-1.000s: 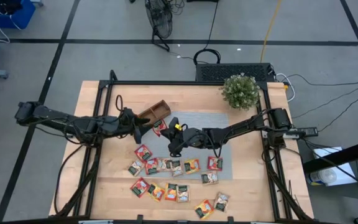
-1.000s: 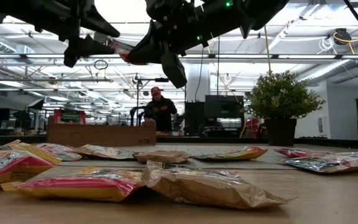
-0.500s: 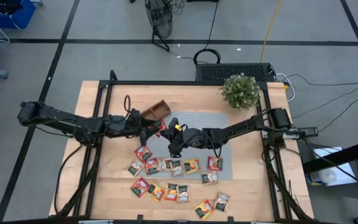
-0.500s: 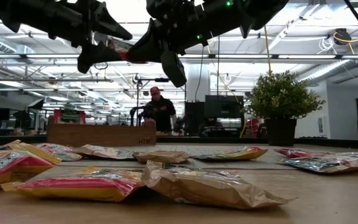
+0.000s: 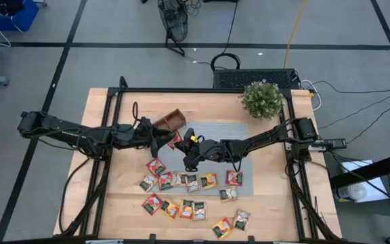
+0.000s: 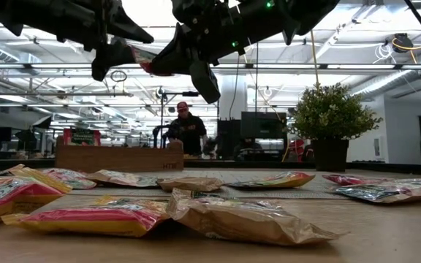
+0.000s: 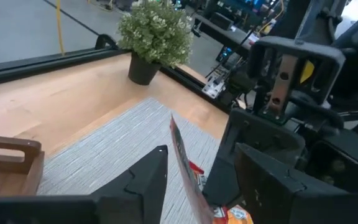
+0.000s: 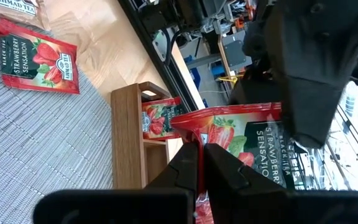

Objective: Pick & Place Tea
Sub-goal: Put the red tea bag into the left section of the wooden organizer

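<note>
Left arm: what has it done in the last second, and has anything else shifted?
The left gripper has moved in toward the right gripper and now straddles the red sachet pinched in the right jaws; its own jaws, either side, are not yet closed on it. The right arm, wooden tray and sachets on the table stayed put.

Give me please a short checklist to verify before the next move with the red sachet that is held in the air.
1. The right gripper is shut on the red sachet: ok.
2. The red sachet stands between the fingers of the left gripper: ok.
3. The left gripper has closed on it: not ok, gaps show on both sides.
4. The red sachet hangs clear above the grey mat: ok.
5. The wooden tray has a free compartment: cannot tell; one holds a sachet already.
</note>
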Controlling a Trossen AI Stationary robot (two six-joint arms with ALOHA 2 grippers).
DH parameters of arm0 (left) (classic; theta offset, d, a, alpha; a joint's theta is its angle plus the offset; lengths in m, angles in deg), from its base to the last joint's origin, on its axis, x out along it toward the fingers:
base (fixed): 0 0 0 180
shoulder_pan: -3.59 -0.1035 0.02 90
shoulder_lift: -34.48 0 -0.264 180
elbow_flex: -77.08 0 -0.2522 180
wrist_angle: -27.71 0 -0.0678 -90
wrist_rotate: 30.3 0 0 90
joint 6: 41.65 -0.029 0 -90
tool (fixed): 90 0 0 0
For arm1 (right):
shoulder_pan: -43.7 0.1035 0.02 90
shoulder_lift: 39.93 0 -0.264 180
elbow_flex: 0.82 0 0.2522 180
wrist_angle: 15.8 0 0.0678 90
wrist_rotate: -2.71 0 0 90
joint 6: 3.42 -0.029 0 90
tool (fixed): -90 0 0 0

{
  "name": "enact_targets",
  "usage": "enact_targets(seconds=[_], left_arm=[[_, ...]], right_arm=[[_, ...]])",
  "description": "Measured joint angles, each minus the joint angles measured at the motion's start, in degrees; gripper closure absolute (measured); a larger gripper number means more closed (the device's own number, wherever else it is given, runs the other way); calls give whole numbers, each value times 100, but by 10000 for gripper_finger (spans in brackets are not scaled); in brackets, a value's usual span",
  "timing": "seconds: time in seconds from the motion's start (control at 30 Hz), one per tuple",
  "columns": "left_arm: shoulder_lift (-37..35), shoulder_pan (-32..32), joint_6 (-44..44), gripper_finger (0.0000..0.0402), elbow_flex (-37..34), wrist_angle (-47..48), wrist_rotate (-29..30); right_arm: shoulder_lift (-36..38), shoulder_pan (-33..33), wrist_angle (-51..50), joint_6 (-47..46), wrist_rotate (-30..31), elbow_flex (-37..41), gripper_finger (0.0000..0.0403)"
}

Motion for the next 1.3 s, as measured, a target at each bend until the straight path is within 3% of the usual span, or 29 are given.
enact_targets(seconds=[0.23, 1.0, 1.13, 1.3], left_arm=[[1, 4, 74, 222, 1, 253, -249], [1, -2, -16, 225, -1, 280, -230], [1, -2, -189, 258, -1, 278, -232], [1, -2, -263, 333, -3, 280, -230]], right_arm=[[0, 2, 13, 0, 9, 0, 394], [0, 4, -15, -149, 11, 0, 394], [0, 4, -24, -149, 11, 0, 394], [0, 7, -24, -149, 9, 0, 394]])
